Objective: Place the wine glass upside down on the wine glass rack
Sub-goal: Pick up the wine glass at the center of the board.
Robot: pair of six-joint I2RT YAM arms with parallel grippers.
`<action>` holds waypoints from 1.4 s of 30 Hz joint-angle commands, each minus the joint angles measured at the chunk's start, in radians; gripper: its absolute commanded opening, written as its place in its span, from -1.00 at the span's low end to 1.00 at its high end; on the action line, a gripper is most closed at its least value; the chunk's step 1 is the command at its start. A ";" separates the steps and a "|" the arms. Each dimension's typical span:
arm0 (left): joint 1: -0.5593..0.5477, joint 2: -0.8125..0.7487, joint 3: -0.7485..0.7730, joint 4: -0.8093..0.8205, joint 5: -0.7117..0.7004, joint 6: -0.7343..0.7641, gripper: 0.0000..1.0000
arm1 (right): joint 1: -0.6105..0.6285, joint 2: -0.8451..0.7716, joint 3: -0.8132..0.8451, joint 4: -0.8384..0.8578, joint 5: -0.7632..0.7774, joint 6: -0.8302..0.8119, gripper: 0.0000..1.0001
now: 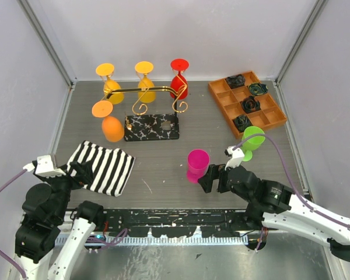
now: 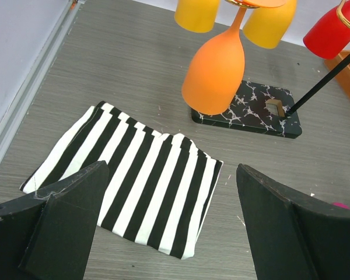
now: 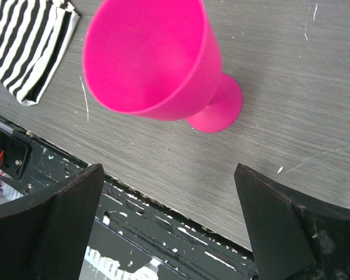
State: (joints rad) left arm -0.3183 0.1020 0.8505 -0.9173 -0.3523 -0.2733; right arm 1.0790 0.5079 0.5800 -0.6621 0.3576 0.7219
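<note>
Left claw (image 1: 74,170): fingers spread wide, nothing gripped, hovering over near edge of striped cloth (image 1: 105,166) lying flat on counter (image 1: 163,154). Beyond cloth: wine glass rack (image 1: 143,128), marbled base flat on counter, four glasses hung upside down on gold bar. Orange wine glass (image 1: 109,125) at left end, yellow glasses (image 1: 111,87) behind, red glass (image 1: 178,81) at right. Pink wine glass (image 1: 197,165) upright on counter, off the rack, right of base. Right claw (image 1: 204,178): fingers wide apart, just right of pink glass, no contact. Green glass (image 1: 252,140) upright further right. Orange compartment tray (image 1: 220,96) at far right.
</note>
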 commanded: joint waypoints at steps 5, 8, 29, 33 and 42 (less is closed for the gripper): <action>0.005 0.014 -0.005 0.030 0.007 0.009 0.96 | 0.010 -0.024 -0.141 0.239 -0.005 0.059 1.00; 0.005 0.011 -0.005 0.029 0.003 0.009 0.96 | 0.012 -0.008 -0.212 0.356 0.033 0.032 1.00; 0.005 0.024 -0.007 0.032 0.009 0.011 0.97 | 0.012 0.252 -0.594 1.334 0.168 -0.343 0.93; 0.005 0.021 -0.008 0.032 0.007 0.011 0.96 | 0.012 0.384 -0.611 1.520 0.166 -0.418 0.92; 0.004 0.019 -0.008 0.032 0.006 0.011 0.96 | 0.012 0.564 -0.576 1.639 0.179 -0.510 0.81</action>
State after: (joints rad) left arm -0.3183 0.1139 0.8505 -0.9169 -0.3508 -0.2729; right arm 1.0855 1.0309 0.0093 0.8528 0.5083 0.2733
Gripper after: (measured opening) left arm 0.983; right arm 0.911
